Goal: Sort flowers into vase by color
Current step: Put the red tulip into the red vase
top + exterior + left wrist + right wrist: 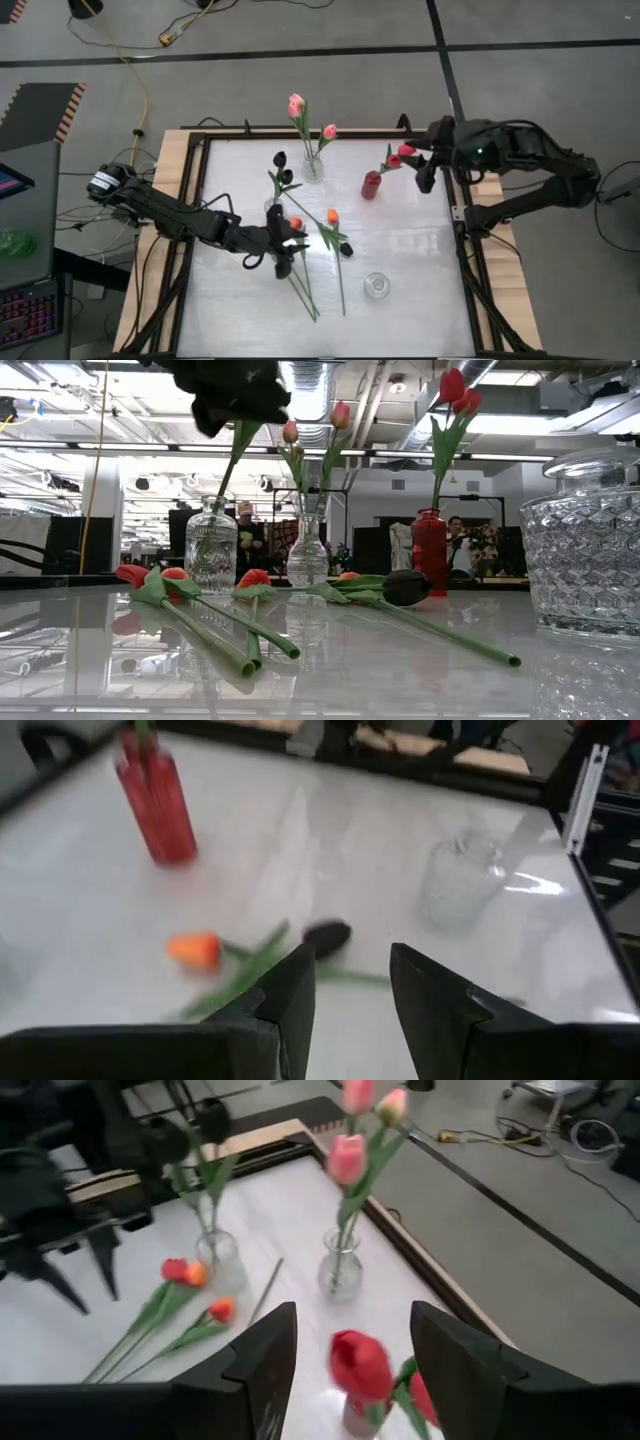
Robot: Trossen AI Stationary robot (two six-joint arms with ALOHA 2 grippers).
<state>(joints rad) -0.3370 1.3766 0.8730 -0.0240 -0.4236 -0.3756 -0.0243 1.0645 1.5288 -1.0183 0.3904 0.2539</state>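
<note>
At table centre, the left gripper (285,262) is held well above the table with fingers spread, nothing pinched | loose flowers (318,262) are laid beside it on the table (420,290) | pink tulips (297,106) in clear vase (313,167), red tulips (400,155) in red vase (371,185) | right gripper (345,1370) is poised over the red vase, fingers spread.

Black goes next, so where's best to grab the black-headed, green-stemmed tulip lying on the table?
Grip the black-headed tulip on its bare green stem, coming from straight above with fingers across it. It lies flat, and that stretch is apart from the other stems. The open left gripper is nearest.
</note>
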